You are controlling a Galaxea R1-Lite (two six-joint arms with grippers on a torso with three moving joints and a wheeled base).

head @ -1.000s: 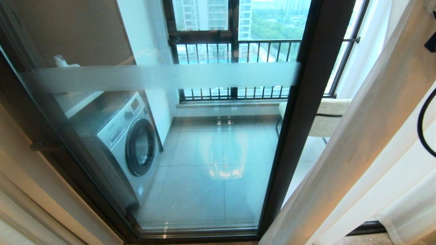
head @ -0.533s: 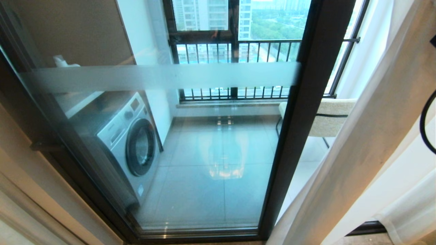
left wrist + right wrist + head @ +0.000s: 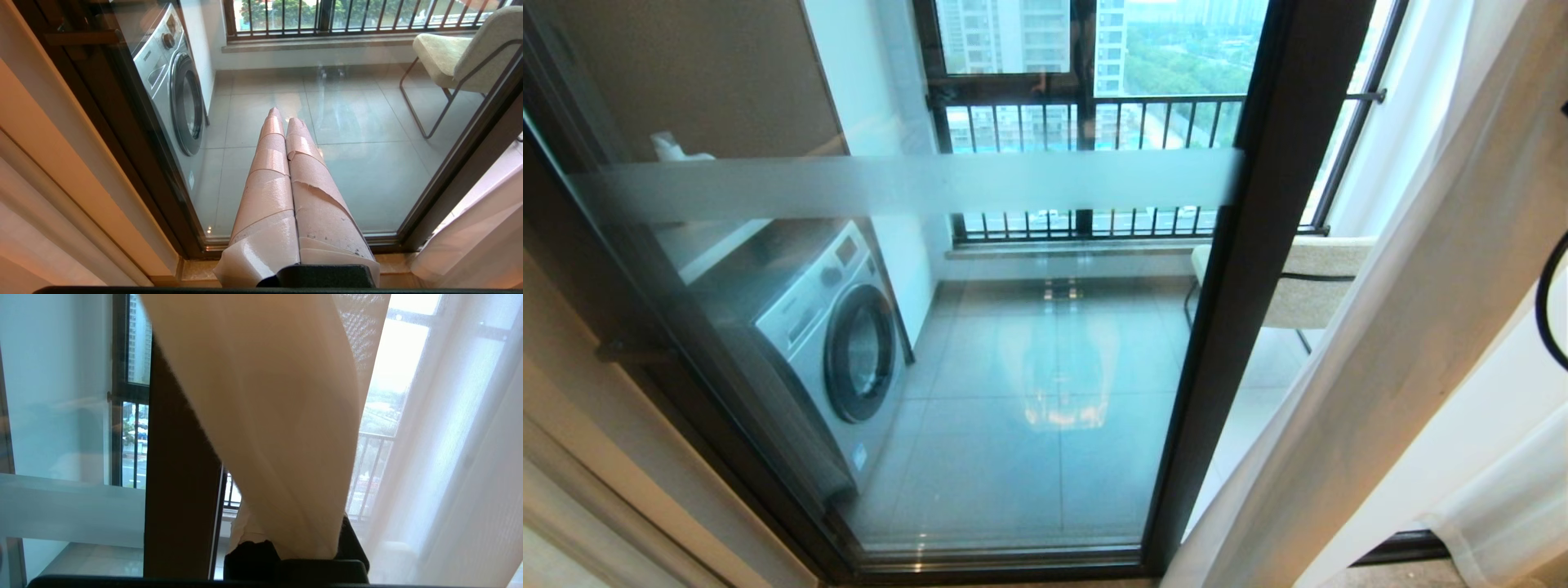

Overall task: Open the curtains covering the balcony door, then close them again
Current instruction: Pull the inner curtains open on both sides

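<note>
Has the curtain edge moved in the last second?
Yes. The curtain's leading edge has slid right, away from the door frame post, uncovering more of the chair.

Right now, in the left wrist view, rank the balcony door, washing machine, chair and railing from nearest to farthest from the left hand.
From the left hand:
1. balcony door: its glass is directly ahead.
2. washing machine: beyond the glass, against the side wall.
3. chair: opposite side, further back.
4. railing: at the balcony's far end.

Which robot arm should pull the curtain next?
The right. The right gripper is already shut on the curtain. The left gripper hangs shut before the balcony door, holding nothing.
</note>
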